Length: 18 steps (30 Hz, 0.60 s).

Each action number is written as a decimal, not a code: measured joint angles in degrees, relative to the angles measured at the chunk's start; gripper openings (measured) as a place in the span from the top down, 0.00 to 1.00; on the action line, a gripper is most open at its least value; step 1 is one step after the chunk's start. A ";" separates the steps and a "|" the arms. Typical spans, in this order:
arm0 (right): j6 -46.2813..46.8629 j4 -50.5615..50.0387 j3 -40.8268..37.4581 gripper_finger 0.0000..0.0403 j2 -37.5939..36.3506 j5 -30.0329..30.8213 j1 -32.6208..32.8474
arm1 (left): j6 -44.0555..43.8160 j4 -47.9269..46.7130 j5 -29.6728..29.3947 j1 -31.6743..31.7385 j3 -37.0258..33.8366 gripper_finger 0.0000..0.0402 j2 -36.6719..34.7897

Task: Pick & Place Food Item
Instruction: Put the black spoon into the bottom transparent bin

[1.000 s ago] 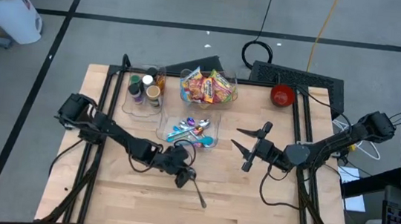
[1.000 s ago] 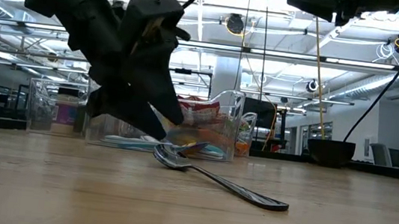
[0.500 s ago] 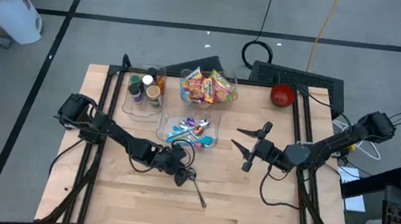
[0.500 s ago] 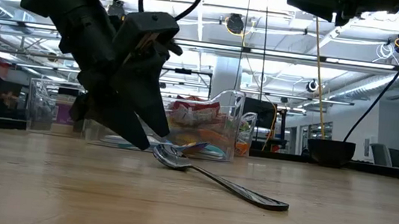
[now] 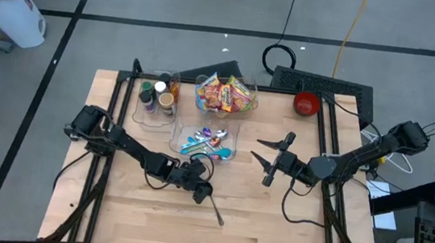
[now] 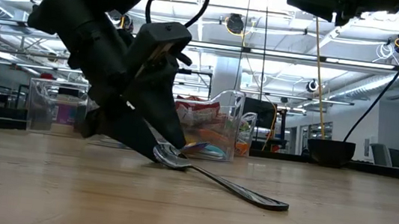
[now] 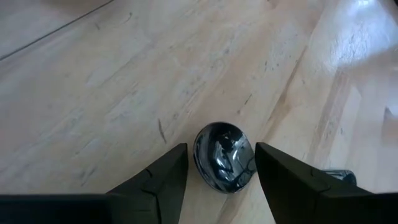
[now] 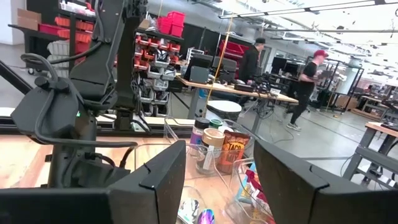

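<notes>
- The left arm is stretched low across the table from its base at the left edge, elbow down, wrist pitched steeply toward the boards.
- The left gripper (image 5: 201, 190) is set at the bowl end of a metal spoon (image 5: 215, 207); in the low view its dark fingers (image 6: 153, 138) are seen angled down, tips at the tabletop just beside the spoon's bowl (image 6: 166, 156).
- In the left wrist view the two fingers are spread apart, with the spoon bowl (image 7: 224, 157) lying between them on the wood; nothing is clamped.
- The spoon is laid flat on the wooden table (image 5: 271, 224), handle trailing away from the gripper toward the table's front edge.
- The right arm is held above the table on the right side, forearm roughly level; the right gripper (image 5: 270, 158) is parked with fingers wide apart, holding nothing.
- A clear tray of coloured cutlery (image 5: 205, 142) sits just behind the left gripper; a clear bin of snack packets (image 5: 225, 95) and a bin of small bottles (image 5: 159, 95) stand farther back.
- A red bowl (image 5: 306, 103) rests at the table's far right corner.
</notes>
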 joint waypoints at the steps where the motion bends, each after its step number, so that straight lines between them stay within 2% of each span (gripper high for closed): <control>1: 0.00 -0.02 0.00 0.55 0.00 0.02 0.00 | 0.11 -0.18 0.20 0.00 0.00 0.52 0.00; 5: 0.00 -0.01 0.00 0.56 0.00 0.02 0.00 | 0.12 -0.63 0.67 0.04 -0.04 0.64 0.02; 12: 0.00 0.00 0.00 0.55 0.01 0.02 0.00 | 1.10 -0.19 2.00 0.15 -0.12 0.95 0.15; 18: 0.00 0.00 0.00 0.56 0.00 0.05 0.00 | 7.26 4.62 3.79 0.42 -0.17 0.96 -1.33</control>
